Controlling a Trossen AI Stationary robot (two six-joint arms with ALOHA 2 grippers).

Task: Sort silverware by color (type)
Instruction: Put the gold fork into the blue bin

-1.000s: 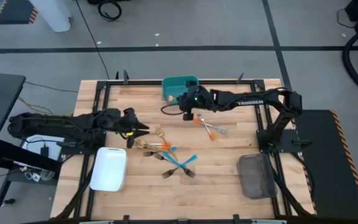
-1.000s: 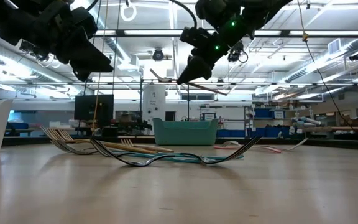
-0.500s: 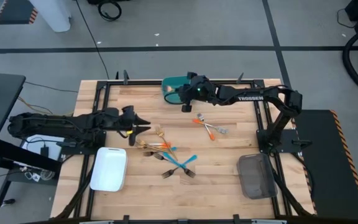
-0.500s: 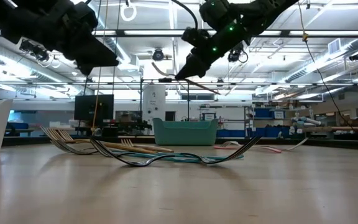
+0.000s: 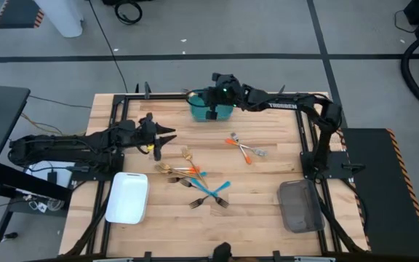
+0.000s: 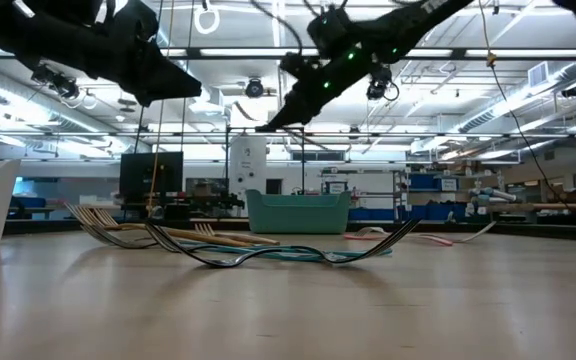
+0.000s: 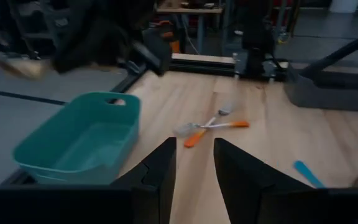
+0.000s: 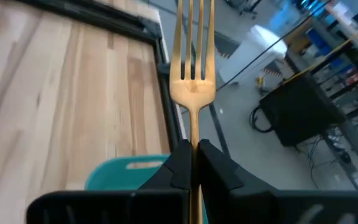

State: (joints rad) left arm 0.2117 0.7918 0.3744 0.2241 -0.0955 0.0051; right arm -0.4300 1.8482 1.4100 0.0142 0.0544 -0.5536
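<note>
My right gripper (image 5: 211, 109) hangs over the teal tray (image 5: 201, 106) at the table's far edge, shut on a gold fork (image 8: 193, 68) whose tines point away from the wrist. My left gripper (image 5: 163, 137) is open and holds nothing; it hovers left of the silverware. Gold and orange-handled pieces lie in a heap (image 5: 182, 171) on the table. Two blue-handled forks (image 5: 211, 193) lie crossed nearer the near edge. Two orange-handled pieces (image 5: 244, 148) lie crossed to the right and also show in the left wrist view (image 7: 215, 126). My right gripper pinches the gold fork by its handle just below the neck (image 8: 194, 138), between the two fingers (image 8: 180, 163). The fork runs along the fingers, its head sticking out past their tips. It is lifted clear, above the teal tray (image 8: 126, 173).
A white tray (image 5: 127, 198) sits near the left near corner and a grey tray (image 5: 298, 206) near the right near corner. A black frame (image 5: 304, 124) borders the table. Bare wood lies between the heap and the teal tray (image 7: 73, 146).
My right gripper has carried the gold fork a little farther toward the far edge, ending over the teal tray, and has kept shut on it. My left gripper has shifted a little toward the far edge.
</note>
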